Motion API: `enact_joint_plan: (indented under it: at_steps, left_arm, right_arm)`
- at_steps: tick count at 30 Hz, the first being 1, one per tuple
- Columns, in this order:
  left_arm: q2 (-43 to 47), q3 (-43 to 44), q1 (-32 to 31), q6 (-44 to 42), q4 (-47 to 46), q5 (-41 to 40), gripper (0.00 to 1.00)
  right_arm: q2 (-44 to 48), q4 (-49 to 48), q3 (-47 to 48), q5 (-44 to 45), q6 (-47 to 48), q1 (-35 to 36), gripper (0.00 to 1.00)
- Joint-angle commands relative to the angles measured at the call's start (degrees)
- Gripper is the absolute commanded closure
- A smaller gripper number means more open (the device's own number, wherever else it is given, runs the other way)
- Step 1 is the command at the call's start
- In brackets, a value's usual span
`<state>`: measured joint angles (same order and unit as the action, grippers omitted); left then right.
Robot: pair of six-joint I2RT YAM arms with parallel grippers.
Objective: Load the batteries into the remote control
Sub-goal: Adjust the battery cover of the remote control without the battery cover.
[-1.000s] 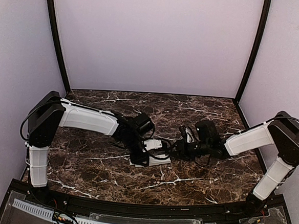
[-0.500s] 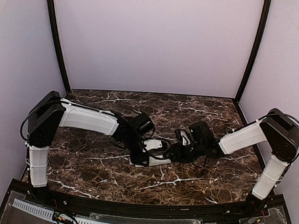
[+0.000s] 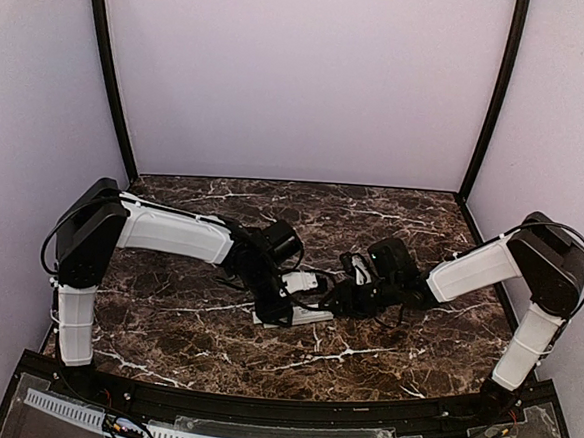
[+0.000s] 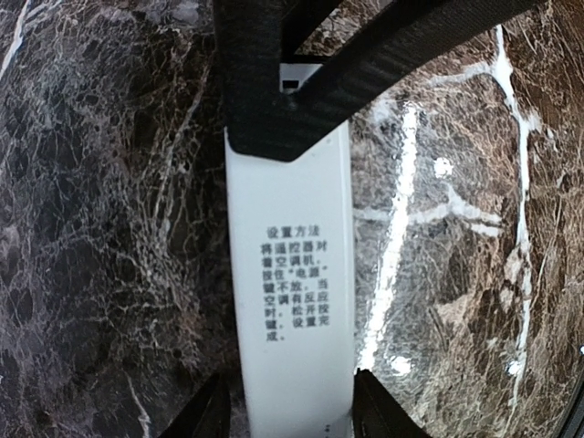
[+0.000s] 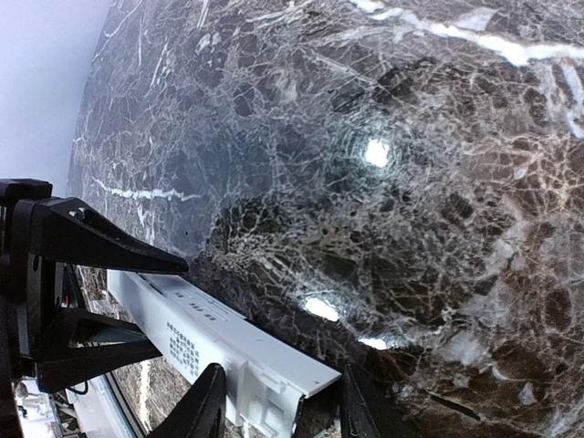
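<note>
**A:** Where is the remote control [image 4: 292,274]?

**B:** It lies flat on the dark marble table [image 4: 109,182], a little left of the middle and towards the front. Its white back is up, with a block of small printed characters [image 4: 294,285] on it.

**A:** Is anything holding it?

**B:** Both grippers meet over it. The left gripper [image 4: 292,415] straddles one end, with a finger beside each long edge. Its fingers are parted. The one at the lower left of its wrist view [image 4: 208,415] stands off the remote, with a sliver of marble showing between them. The other finger sits just against the opposite edge.

**A:** And the other end?

**B:** The right gripper [image 5: 281,401] is there, set at a slant across it. The tip of the remote lies between its fingers [image 5: 205,401], close to both. I cannot tell whether they pinch it or only flank it.

**A:** What lies further out?

**B:** From above, the left arm [image 3: 171,233] reaches in low from one side and the right arm [image 3: 474,272] from the other. Both have white links and black wrists. Pale lilac walls [image 3: 302,79] stand around the table.
</note>
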<state>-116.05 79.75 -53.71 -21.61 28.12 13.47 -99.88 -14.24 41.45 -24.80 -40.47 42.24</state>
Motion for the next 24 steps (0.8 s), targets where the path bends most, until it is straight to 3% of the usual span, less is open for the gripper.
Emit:
enact_joint_plan:
  at_steps: [1, 10, 24]
  left_arm:
    - [0.4, 1.6, 0.2, 0.4, 2.6, 0.2, 0.52]
    - [2.4, 0.5, 0.2, 1.2, 2.1, -1.2, 0.4]
    - [4.6, -1.0, 0.1, 1.5, 2.2, -2.4, 0.39]
  right_arm:
    - [-1.2, 1.2, -0.5, 0.9, 0.9, 0.7, 0.6]
    - [-0.8, 0.8, -1.1, 0.7, 0.8, 0.7, 0.6]
    - [-0.5, 0.6, -1.0, 0.3, 0.8, 0.7, 0.6]
